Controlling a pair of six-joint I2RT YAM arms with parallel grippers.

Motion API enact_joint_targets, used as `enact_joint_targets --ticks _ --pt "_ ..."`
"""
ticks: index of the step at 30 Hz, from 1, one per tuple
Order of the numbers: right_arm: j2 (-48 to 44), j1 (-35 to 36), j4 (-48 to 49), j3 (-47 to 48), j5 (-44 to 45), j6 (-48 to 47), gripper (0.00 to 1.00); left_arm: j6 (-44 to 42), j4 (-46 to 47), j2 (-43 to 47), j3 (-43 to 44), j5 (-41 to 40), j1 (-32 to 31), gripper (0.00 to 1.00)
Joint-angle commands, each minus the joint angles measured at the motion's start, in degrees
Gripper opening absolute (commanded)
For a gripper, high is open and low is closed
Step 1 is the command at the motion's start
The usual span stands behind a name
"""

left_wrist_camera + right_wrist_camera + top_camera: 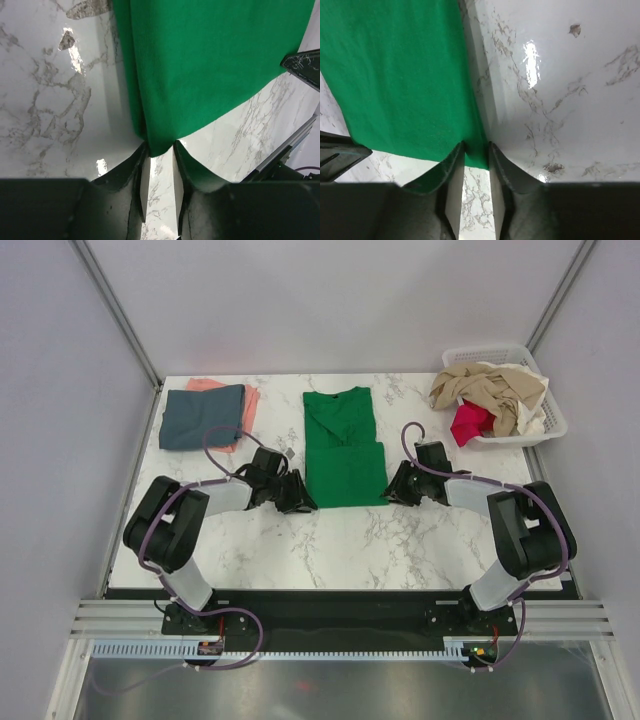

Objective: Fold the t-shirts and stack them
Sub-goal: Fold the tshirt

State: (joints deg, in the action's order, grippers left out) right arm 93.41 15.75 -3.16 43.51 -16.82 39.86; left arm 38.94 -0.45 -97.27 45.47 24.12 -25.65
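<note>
The bright green t-shirt (345, 445) lies partly folded in the middle of the table, collar end far, hem end near. My left gripper (300, 502) is at its near left corner. In the left wrist view that green corner (210, 65) sits pinched between the tips of my left gripper (159, 147). My right gripper (398, 490) is at the near right corner. In the right wrist view the cloth (395, 75) fills the gap at the tips of my right gripper (476, 147). A folded slate blue-grey tee (200, 418) rests on a salmon pink one (250, 400) at far left.
A white slatted basket (555, 425) stands at the far right corner, holding a crumpled beige tee (490, 390) and a magenta-red one (470, 423). White walls enclose the marble table (340, 540) on three sides.
</note>
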Motion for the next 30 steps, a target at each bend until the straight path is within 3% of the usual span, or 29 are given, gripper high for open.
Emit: enact_joint_targets --ticks 1,5,6,12,16,23,30 --pt "1.61 0.34 -0.45 -1.76 1.0 -0.13 0.32 1.23 2.91 -1.69 1.55 -1.27 -0.28 0.29" --pt "0.73 0.34 0.17 -2.81 0.91 0.57 0.22 1.05 3.7 -1.78 1.81 -0.83 -0.45 0.15" --pt "0.73 0.34 0.26 -3.07 0.82 0.66 0.18 0.97 3.7 -1.78 1.81 -0.83 -0.45 0.02" --pt "-1.55 0.34 -0.53 -4.22 -0.14 0.66 0.0 1.31 3.0 1.99 0.5 -0.56 -1.86 0.02" --pt "-7.87 0.69 -3.25 -7.73 1.26 0.92 0.0 0.53 -1.83 8.93 -1.7 -3.11 -5.19 0.02" --pt "-30.45 4.11 -15.88 -14.93 4.16 3.82 0.0 4.65 -9.21 26.59 -9.69 -9.79 -16.77 0.02" --pt "-53.11 10.53 -31.89 -15.03 8.73 10.67 0.0 14.83 -17.74 43.03 -12.87 -16.91 -29.18 0.02"
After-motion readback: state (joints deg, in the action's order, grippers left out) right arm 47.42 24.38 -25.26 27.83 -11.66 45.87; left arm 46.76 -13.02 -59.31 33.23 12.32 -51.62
